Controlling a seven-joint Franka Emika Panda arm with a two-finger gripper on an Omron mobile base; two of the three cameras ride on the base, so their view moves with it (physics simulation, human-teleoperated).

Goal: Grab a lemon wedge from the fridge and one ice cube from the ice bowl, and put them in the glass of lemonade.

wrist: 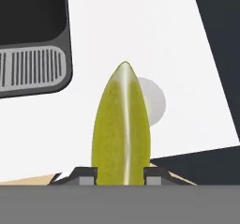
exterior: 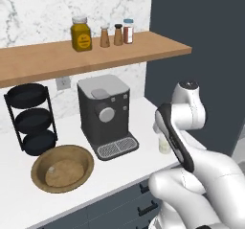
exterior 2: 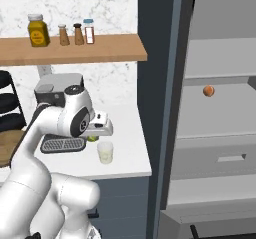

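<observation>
My gripper point(wrist: 120, 176) is shut on the lemon wedge point(wrist: 123, 124), a yellow-green wedge whose pointed tip faces away from the hand. In the hand view the glass of lemonade point(wrist: 154, 101) shows just beyond it, partly hidden by the wedge. From the right base view, the gripper point(exterior 2: 98, 133) hangs over the counter with the lemon wedge point(exterior 2: 92, 138) under it, slightly left of and above the glass of lemonade point(exterior 2: 105, 152). The brown ice bowl point(exterior: 62, 168) sits at the counter's front left. The fridge point(exterior 2: 182, 83) stands open on the right.
A dark coffee machine point(exterior: 105, 113) stands between the bowl and the glass, its drip tray point(wrist: 30, 70) close to the hand. A black three-tier rack point(exterior: 31, 120) is at the back left. Spice jars point(exterior: 103, 35) line the wooden shelf. A small orange fruit point(exterior 2: 208, 90) rests on a fridge shelf.
</observation>
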